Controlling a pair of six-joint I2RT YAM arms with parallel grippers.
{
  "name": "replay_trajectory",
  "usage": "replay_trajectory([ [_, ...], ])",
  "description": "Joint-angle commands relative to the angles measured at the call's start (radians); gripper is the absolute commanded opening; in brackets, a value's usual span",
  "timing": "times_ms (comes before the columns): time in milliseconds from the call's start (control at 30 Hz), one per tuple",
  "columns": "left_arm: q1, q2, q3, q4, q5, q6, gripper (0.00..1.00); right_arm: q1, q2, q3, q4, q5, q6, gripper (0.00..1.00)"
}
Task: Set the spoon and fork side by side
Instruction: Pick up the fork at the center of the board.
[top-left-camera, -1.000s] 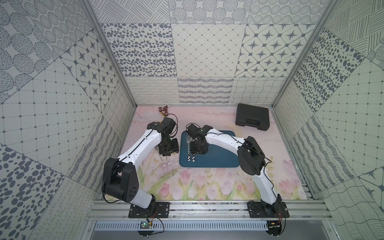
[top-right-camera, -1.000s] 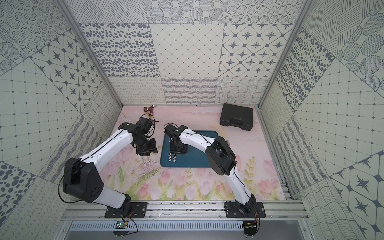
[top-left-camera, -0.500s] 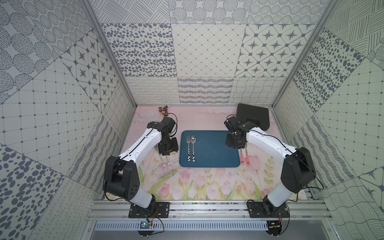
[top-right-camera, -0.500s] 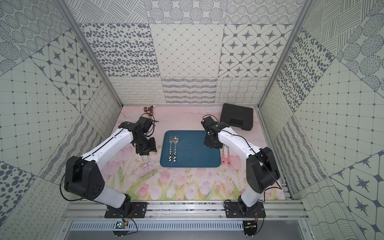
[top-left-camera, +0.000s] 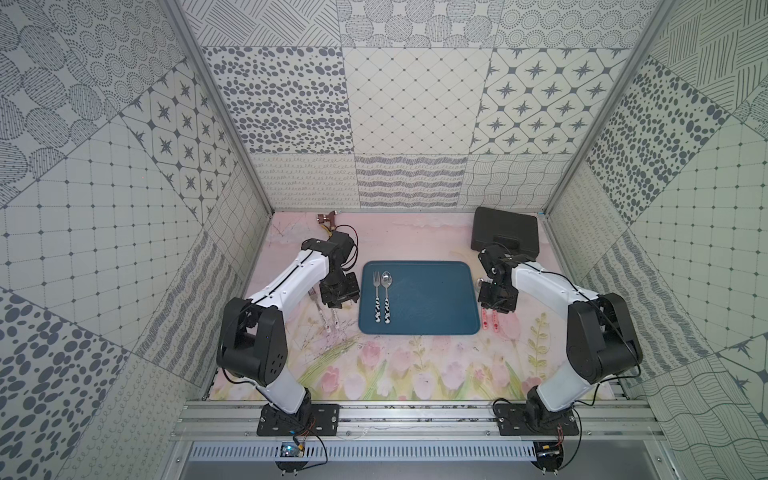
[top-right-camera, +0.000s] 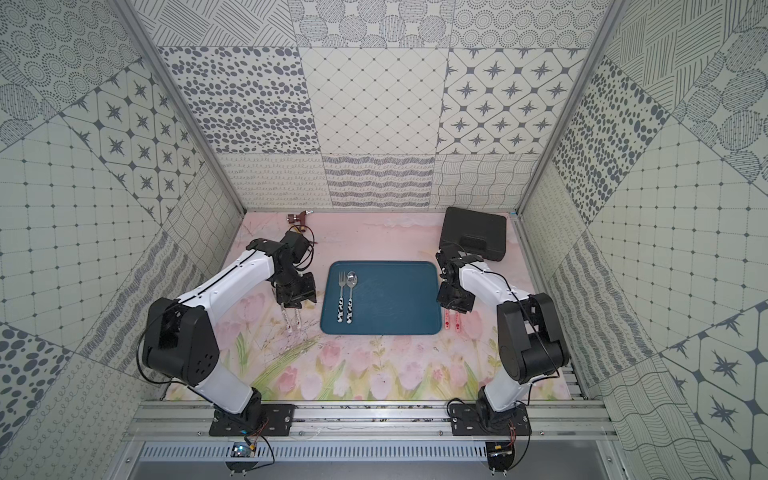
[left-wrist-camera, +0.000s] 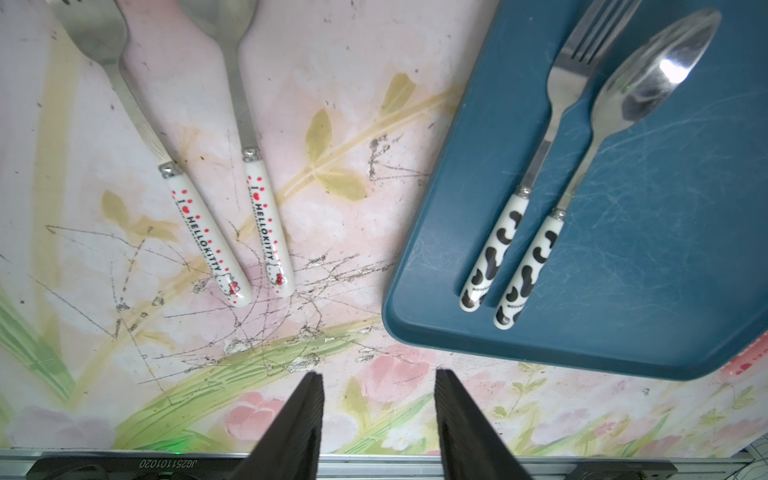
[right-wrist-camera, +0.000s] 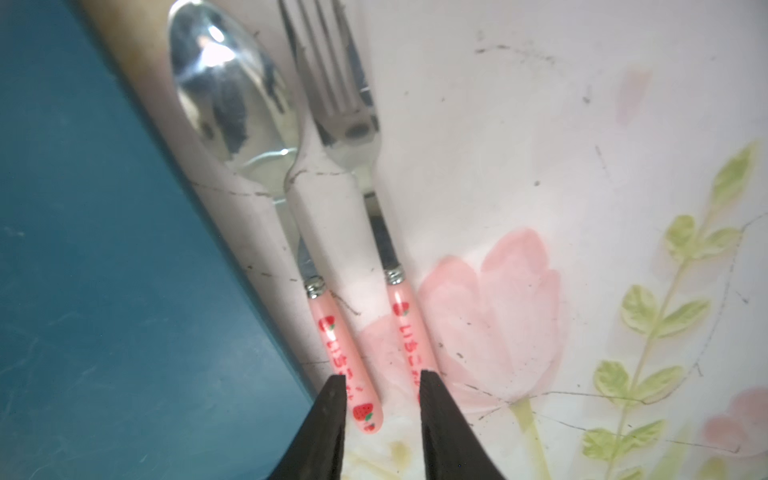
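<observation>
Three spoon-and-fork pairs lie parallel. The cow-patterned fork (top-left-camera: 377, 299) and spoon (top-left-camera: 387, 297) rest side by side on the left part of the blue tray (top-left-camera: 436, 299). A Hello Kitty fork (left-wrist-camera: 199, 232) and spoon (left-wrist-camera: 266, 224) lie on the mat left of the tray. My left gripper (left-wrist-camera: 376, 378) hovers open near their handle ends, holding nothing. Right of the tray lie a pink strawberry spoon (right-wrist-camera: 336, 340) and fork (right-wrist-camera: 409, 328). My right gripper (right-wrist-camera: 382, 380) stands open just above their handle ends, the spoon's tip showing between its fingers.
A black case (top-left-camera: 505, 228) sits at the back right corner, close behind the right arm. A small brown object (top-left-camera: 326, 218) lies at the back left by the wall. Patterned walls close in the mat on three sides.
My right arm has swung from over the cow-patterned pair across the tray to the pink pair on its right. The left arm has hardly moved.
</observation>
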Motion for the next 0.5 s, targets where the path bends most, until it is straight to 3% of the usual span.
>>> replay_trajectory([
  [0, 0.016, 0.022, 0.022, -0.025, 0.009, -0.005, 0.49, -0.028, -0.026, -0.001, 0.033, -0.019, -0.027, 0.34],
  [467, 0.017, 0.029, 0.020, -0.017, 0.024, 0.002, 0.48, -0.072, 0.069, -0.039, 0.062, -0.097, -0.058, 0.32],
])
